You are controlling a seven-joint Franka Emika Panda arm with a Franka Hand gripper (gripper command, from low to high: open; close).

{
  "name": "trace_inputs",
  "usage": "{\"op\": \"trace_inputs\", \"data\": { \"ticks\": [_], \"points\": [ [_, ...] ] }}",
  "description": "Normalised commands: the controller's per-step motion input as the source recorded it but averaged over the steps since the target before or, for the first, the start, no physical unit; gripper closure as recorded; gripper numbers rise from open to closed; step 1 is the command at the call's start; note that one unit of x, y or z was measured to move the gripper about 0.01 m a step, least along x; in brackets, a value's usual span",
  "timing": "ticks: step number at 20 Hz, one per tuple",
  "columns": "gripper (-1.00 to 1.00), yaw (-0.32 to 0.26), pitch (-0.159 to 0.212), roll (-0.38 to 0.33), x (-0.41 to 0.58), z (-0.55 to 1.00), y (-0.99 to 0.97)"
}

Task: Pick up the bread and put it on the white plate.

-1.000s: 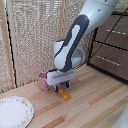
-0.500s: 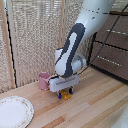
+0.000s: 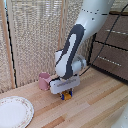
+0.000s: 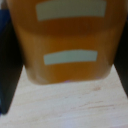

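Observation:
The toast is a small golden-orange slab on the light-wood worktable, just in front of the pink cup. My clamp hangs straight down over it, and its blue-tipped fingers hold the toast from both sides at table level. In the wrist view the toast fills most of the picture, with a dark finger on each side and bare wood below. The white crockery lies at the exterior view's lower left, apart from the clamp.
A pink cup stands right beside the clamp, towards the exterior view's left. A dark brown drawer cabinet fills the right rear. A slatted screen runs behind the table.
The clamp has come down a little and settled around the toast. The toast, cup and plate have not shifted.

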Motion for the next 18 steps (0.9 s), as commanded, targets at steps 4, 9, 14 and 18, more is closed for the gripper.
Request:
{"op": "trace_inputs", "data": {
  "ticks": [4,9,14,18],
  "points": [
    [1.00,-0.012,0.001,-0.009,-0.060,0.87,0.19],
    [1.00,0.000,0.000,0.000,0.000,1.00,0.20],
    [1.00,0.014,0.005,0.002,0.027,1.00,0.39],
    [1.00,0.008,0.033,0.026,0.016,0.92,0.74]
  ]
}}
